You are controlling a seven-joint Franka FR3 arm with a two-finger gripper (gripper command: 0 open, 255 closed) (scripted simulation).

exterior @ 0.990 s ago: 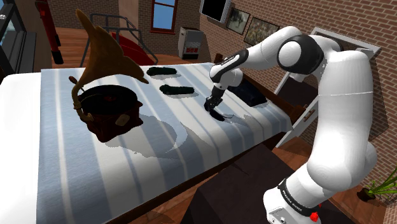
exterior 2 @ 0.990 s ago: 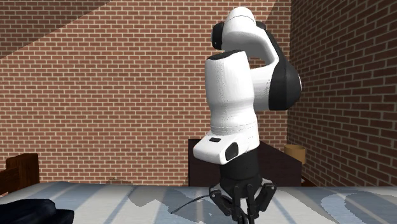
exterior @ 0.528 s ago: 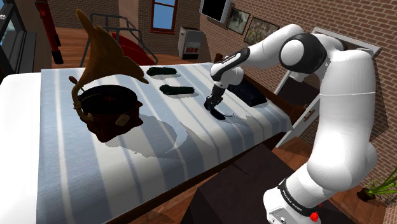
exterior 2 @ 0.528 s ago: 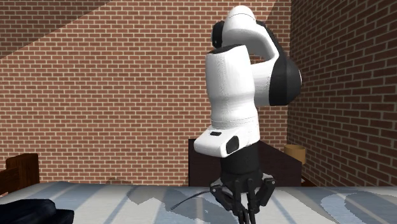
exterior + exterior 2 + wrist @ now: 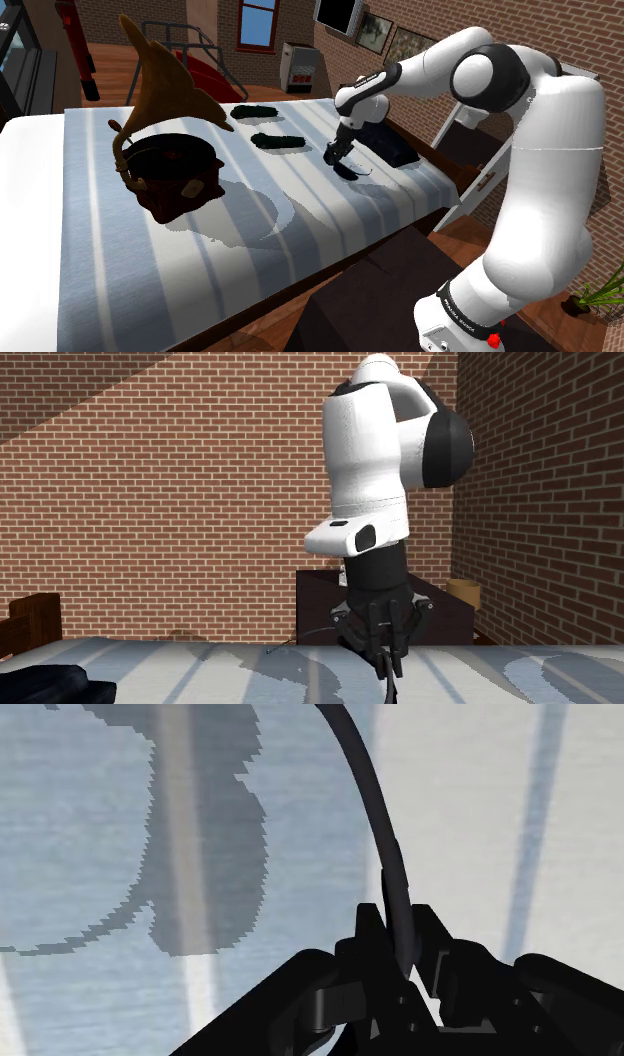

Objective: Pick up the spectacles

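Bed is taking up most of the shoulder view, its cover showing pale blue and white stripes. No worktop here, everything is sitting on the bed. Brick wall is standing behind it in the second exterior view.

White arm is rising from its stand at the shoulder view's lower right. It is arching up and over, then reaching down toward the bed's far right part.

Brown gramophone is sitting on the cover toward the shoulder view's left. Its horn is pointing up, well apart from the arm's working end.

Flat dark pad is lying near the bed's right edge, just beyond the wrist. Two dark long things are lying on the stripes farther back, one behind the other, between gramophone and pad.

Claw is pointing down at the cover. In the wrist view its two black fingers are pinching in on a thin dark bar, with almost no gap between them. It is gripping the spectacles by that bar. From the grip, the bar is curving away over the stripes.

In the shoulder view the spectacles are hanging as a thin dark curve right under the fingertips, beside the pad's near edge. The wrist view is showing their shadow falling on the cover, off to one side of the bar. They are looking raised clear of the bed. In the second exterior view the claw is hanging low over the striped cover.
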